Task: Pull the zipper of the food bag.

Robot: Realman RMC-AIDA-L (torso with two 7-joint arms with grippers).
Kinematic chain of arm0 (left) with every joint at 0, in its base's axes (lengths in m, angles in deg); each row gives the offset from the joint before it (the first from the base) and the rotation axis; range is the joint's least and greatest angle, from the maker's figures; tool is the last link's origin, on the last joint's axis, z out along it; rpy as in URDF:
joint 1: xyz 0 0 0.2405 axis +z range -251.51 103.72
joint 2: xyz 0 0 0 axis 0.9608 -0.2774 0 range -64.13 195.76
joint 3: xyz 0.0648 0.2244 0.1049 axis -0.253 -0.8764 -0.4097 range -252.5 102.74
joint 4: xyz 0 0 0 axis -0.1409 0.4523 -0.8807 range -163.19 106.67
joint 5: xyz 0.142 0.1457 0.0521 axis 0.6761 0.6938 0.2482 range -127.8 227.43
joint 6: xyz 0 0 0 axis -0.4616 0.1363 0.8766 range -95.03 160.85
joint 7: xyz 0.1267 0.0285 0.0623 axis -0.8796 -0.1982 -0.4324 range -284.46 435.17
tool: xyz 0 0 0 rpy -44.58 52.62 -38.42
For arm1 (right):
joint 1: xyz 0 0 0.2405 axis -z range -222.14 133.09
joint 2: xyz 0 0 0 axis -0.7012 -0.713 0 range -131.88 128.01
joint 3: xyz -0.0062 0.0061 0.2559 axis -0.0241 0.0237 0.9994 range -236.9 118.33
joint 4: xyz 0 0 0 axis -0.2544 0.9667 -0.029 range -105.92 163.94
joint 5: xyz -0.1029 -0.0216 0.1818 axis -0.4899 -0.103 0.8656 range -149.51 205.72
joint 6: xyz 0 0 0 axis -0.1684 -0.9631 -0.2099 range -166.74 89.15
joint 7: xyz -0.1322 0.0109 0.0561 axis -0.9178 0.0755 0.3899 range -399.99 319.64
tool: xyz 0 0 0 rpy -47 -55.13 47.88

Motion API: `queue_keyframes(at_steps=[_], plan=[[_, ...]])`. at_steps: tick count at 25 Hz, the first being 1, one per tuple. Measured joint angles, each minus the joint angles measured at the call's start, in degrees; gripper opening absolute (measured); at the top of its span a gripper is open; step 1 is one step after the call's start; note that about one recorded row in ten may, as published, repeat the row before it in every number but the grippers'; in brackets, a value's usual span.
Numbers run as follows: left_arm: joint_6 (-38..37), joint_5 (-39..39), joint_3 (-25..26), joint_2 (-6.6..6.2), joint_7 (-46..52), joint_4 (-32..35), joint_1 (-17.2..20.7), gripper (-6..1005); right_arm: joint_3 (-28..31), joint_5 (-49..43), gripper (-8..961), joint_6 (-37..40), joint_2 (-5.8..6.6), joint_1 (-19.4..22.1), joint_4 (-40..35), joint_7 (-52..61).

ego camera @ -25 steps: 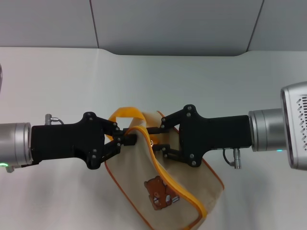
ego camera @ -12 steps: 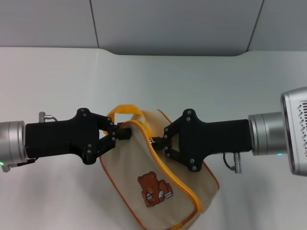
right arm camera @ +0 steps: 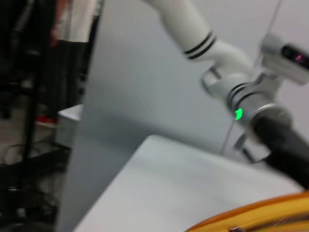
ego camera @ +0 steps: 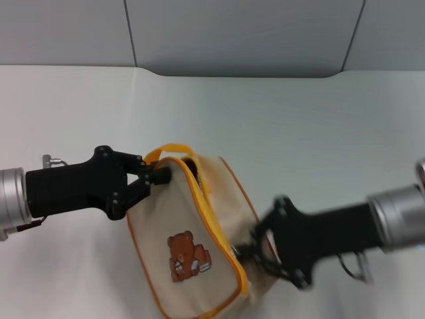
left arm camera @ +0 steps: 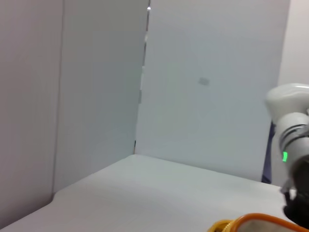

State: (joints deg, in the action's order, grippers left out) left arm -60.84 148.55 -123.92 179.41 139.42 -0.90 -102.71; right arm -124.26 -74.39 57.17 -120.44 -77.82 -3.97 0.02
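The cream food bag (ego camera: 192, 232), with a brown bear print, lies on the white table (ego camera: 299, 126), its orange loop handle (ego camera: 169, 150) at the far end. The yellow-orange zipper (ego camera: 214, 222) runs along its top edge, with a dark gap open near the handle. My left gripper (ego camera: 159, 177) is shut on the bag's edge by the handle. My right gripper (ego camera: 250, 252), blurred by motion, is closed at the zipper on the bag's near right side; the silver pull is hidden in its fingers. An orange bag edge shows in the left wrist view (left arm camera: 251, 222) and the right wrist view (right arm camera: 260, 212).
Grey wall panels (ego camera: 239, 33) stand behind the table's far edge. The right arm (left arm camera: 289, 140) shows in the left wrist view and the left arm (right arm camera: 241, 92) in the right wrist view.
My right gripper has swept along the zipper toward the bag's near end. My left gripper has drawn the bag's handle end to the left, and the bag has turned and shifted left.
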Motion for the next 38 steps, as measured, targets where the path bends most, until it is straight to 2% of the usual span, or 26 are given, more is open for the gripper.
queue_keyframes(at_steps=[5,8,13,16,21,24,29,31,35,38], plan=[[0.59,0.08,0.52,-0.11,0.00,-1.10,0.28,62,2.01,-1.98,55,2.42,1.27,3.48,-2.18,5.08],[0.67,0.13,0.54,0.01,0.01,-1.33,0.45,63,6.28,-1.89,73,3.61,1.11,4.33,-2.09,6.18],[2.27,0.15,0.54,0.61,1.34,-1.48,1.08,64,9.03,-1.99,104,3.67,1.06,4.43,-1.59,13.35],[4.35,-0.11,0.53,0.87,2.32,-2.09,1.37,65,12.88,-1.73,122,4.06,0.97,4.94,-0.51,15.78],[6.54,-0.01,0.48,1.55,2.37,-2.55,1.55,67,14.14,-1.70,152,4.42,0.77,5.42,0.73,16.13],[6.55,0.02,0.48,1.56,2.35,-2.64,1.57,68,14.88,-1.70,266,4.83,0.94,5.43,1.47,16.39],[6.37,-0.07,0.68,1.60,2.68,-2.67,1.55,69,22.58,-1.70,485,7.65,1.75,5.28,3.99,16.50],[7.43,-0.19,2.39,2.36,2.73,-2.71,1.63,70,24.36,-1.69,588,8.01,2.51,4.86,5.98,16.51],[8.06,-0.21,5.29,3.38,2.67,-2.78,1.68,171,24.46,-1.71,799,7.40,2.67,4.67,6.67,16.51],[5.69,-0.31,9.36,3.67,2.73,-2.78,1.69,286,24.52,-1.71,821,7.28,2.64,4.63,7.04,16.57]])
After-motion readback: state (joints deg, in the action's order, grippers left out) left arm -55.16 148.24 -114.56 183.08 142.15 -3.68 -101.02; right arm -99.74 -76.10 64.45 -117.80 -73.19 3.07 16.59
